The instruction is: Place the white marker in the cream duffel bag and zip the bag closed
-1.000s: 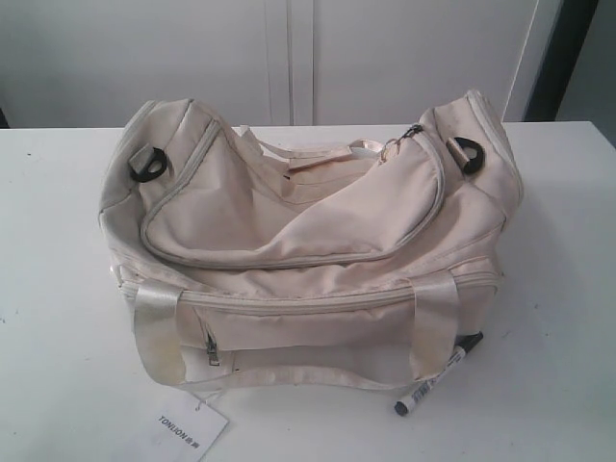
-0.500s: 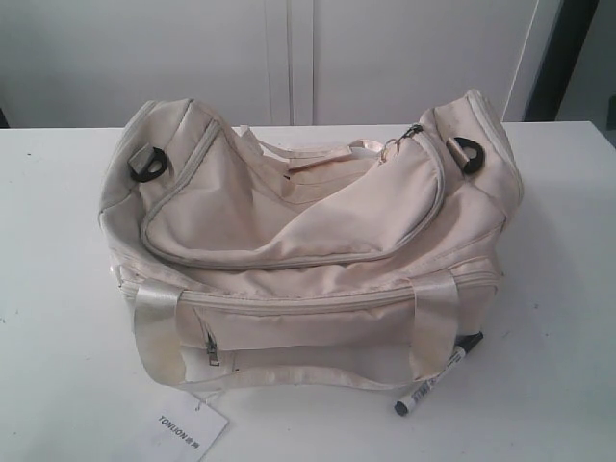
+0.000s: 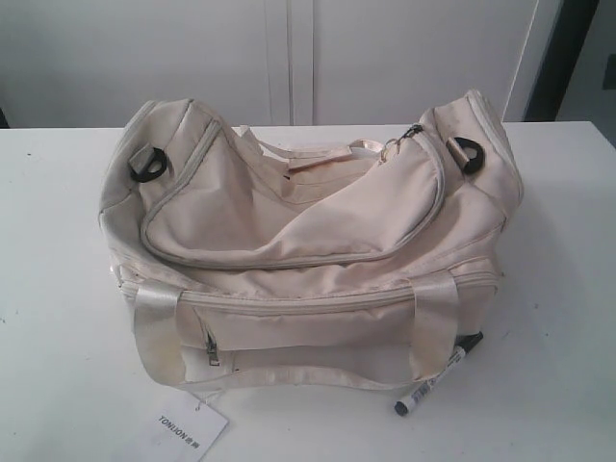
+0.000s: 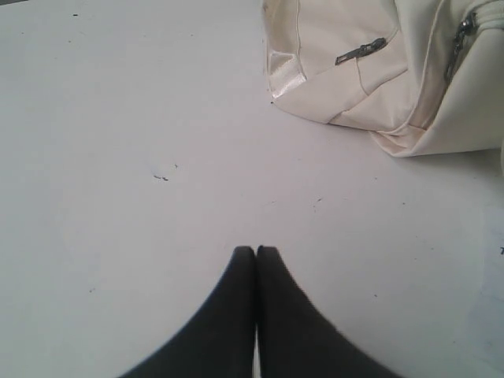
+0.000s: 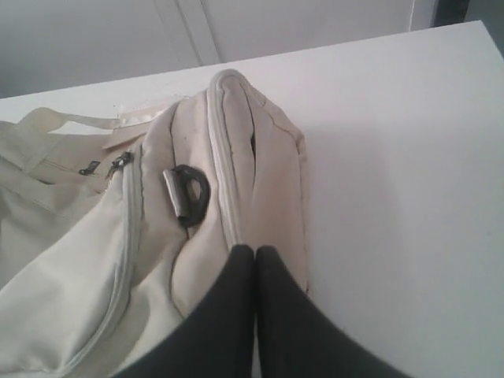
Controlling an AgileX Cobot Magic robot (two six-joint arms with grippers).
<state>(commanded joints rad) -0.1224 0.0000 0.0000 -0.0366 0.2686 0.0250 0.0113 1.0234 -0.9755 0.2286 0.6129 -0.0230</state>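
- The left gripper (image 4: 256, 250) hangs above bare table (image 4: 118, 118). Its two dark fingers are pressed together with nothing between them, well apart from the corner of the cream duffel bag (image 4: 339, 79).
- The right gripper (image 5: 255, 250) is held high and away from the bag, pointing toward one end of it. Its fingers are likewise clenched tight and empty. The tips do not touch the fabric.
- One bag sits slumped in the middle of the table.
- One white marker (image 3: 438, 377) lies on the table outside the bag, just beside its near right corner and the strap handle (image 3: 433, 313) there.
- Two D-rings show in the exterior view, one at each end of the bag.
- One paper tag (image 3: 191, 425) lies by the near left corner.
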